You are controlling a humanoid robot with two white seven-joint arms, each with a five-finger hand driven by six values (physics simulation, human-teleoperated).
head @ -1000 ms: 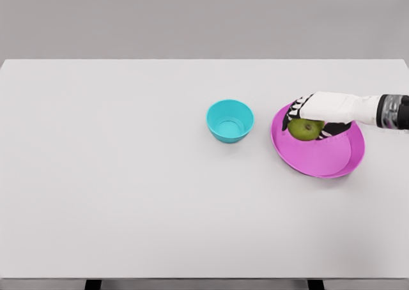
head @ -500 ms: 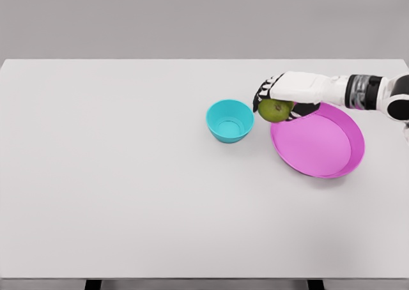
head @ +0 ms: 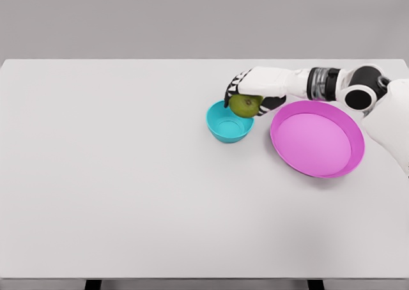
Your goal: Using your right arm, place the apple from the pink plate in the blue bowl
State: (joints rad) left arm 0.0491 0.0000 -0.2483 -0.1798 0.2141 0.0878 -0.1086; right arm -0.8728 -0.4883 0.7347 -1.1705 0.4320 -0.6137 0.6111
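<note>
Now that it has left the pink plate (head: 317, 165), which sits empty, the apple (head: 245, 105) hangs over the blue bowl's (head: 223, 128) right rim, the transfer nearly done. The right hand (head: 252, 91) cups it from above, fingers curled around it.

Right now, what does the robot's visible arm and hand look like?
Only the right arm shows. The right hand has a smooth white shell on its back and black-and-white fingers. A dark grey banded wrist cuff sits behind it, then a white rounded joint with a dark circular cap and white casing.
</note>
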